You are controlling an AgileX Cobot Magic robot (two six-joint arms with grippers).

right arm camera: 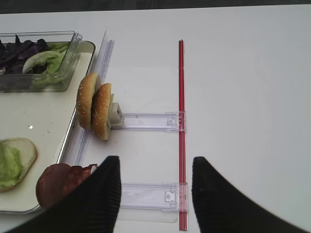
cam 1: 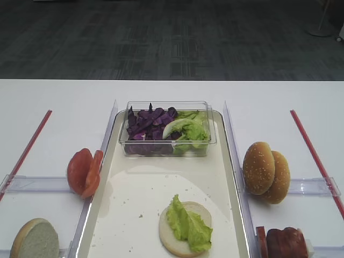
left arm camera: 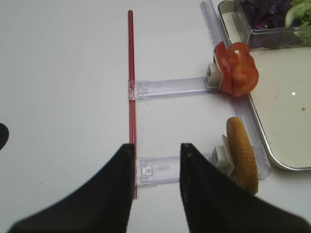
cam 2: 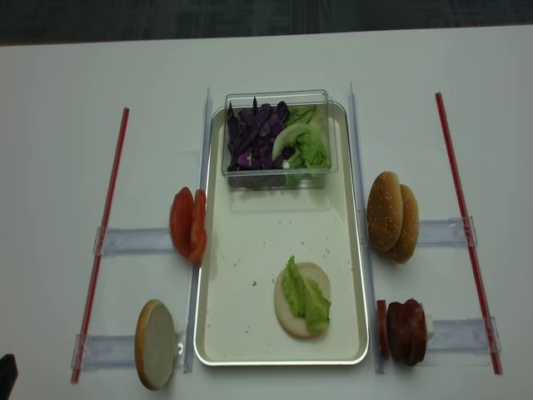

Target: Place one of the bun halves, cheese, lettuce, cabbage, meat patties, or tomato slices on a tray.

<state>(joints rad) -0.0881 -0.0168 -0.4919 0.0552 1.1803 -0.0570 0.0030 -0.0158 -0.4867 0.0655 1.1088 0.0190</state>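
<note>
Lettuce (cam 2: 305, 297) lengthwise along tray (cam 2: 250, 250), atop bun half (cam 2: 293, 317).

lettuce (cam 2: 305, 300) lies on a bun half (cam 2: 289, 318) in the tray (cam 2: 250, 275), tub (cam 2: 279, 137) behind it.

White table (cam 1: 161, 91) fills the near scene, lit evenly, no hard shadows. Beyond its far edge, dark grey carpet floor (cam 1: 161, 37) with faint square tile pattern. Far right corner: pale round stand base (cam 1: 321, 29) on the carpet. No walls visible.
</note>
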